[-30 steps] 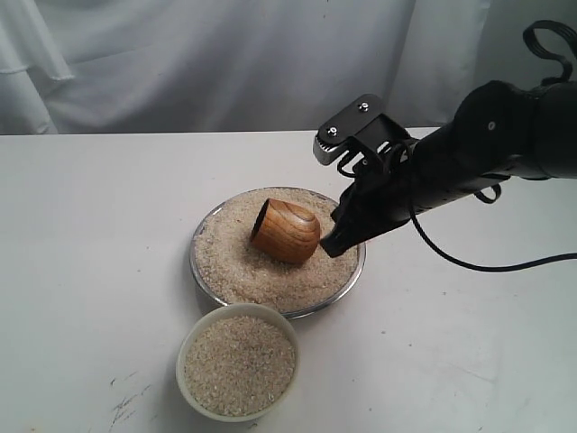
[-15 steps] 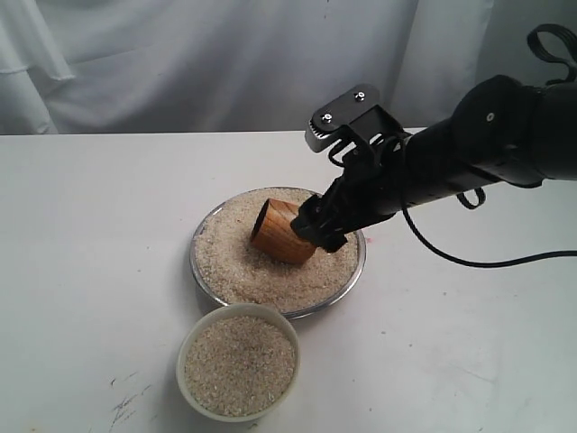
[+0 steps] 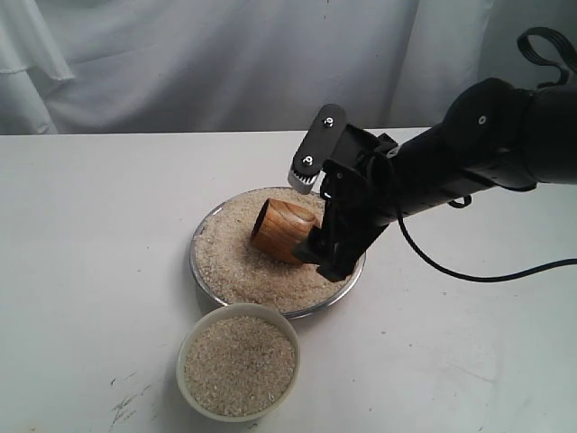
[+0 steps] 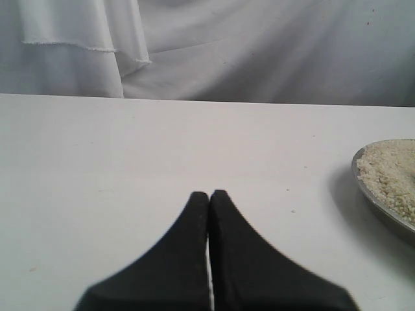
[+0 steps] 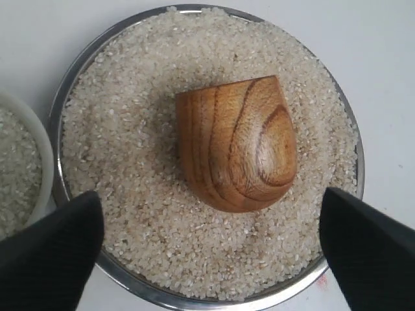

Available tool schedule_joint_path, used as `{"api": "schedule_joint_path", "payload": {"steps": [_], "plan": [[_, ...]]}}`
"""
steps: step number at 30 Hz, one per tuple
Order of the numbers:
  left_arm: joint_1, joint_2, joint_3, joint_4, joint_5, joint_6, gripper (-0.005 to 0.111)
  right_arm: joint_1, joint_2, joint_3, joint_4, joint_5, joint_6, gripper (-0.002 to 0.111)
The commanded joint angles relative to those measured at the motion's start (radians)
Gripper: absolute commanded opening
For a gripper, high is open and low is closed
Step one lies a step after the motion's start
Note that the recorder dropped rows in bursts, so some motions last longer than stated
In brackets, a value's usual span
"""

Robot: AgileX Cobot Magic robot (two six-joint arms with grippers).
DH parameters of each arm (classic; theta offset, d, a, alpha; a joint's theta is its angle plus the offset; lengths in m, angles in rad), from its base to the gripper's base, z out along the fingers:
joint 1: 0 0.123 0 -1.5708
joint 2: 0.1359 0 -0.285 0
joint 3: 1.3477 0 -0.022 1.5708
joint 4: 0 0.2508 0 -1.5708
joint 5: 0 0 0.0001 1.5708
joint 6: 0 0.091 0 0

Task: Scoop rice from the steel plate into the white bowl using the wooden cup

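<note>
- Wooden cup [image 5: 237, 144] lies sideways on rice [image 5: 130, 129] in the steel plate [image 5: 139, 289].
- Right gripper [image 5: 209, 201] holds its fingers wide, either side of it.
- Left gripper [image 4: 209, 197] has its fingers pressed together, empty.

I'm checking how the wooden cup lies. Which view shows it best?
Right wrist view: the wooden cup lies on its side on the rice, fully visible. Exterior view: the right gripper covers part. Left wrist view: absent.

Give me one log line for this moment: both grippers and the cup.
right gripper open over cup | cup on its side on rice in plate, not held | left gripper shut, empty
</note>
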Motion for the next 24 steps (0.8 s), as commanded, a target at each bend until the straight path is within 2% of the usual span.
{"api": "schedule_joint_path", "payload": {"steps": [1,17,24], "plan": [[-0.002,-0.005,0.005,-0.001,-0.006,-0.003,0.000,0.002,-0.010,-0.006,0.001,-0.008,-0.089,0.081],[-0.002,-0.005,0.005,-0.001,-0.006,-0.003,0.000,0.002,0.037,-0.006,0.028,-0.060,-0.081,0.079],[-0.002,-0.005,0.005,-0.001,-0.006,-0.003,0.000,0.002,0.092,-0.006,0.028,-0.146,-0.106,0.078]]}}
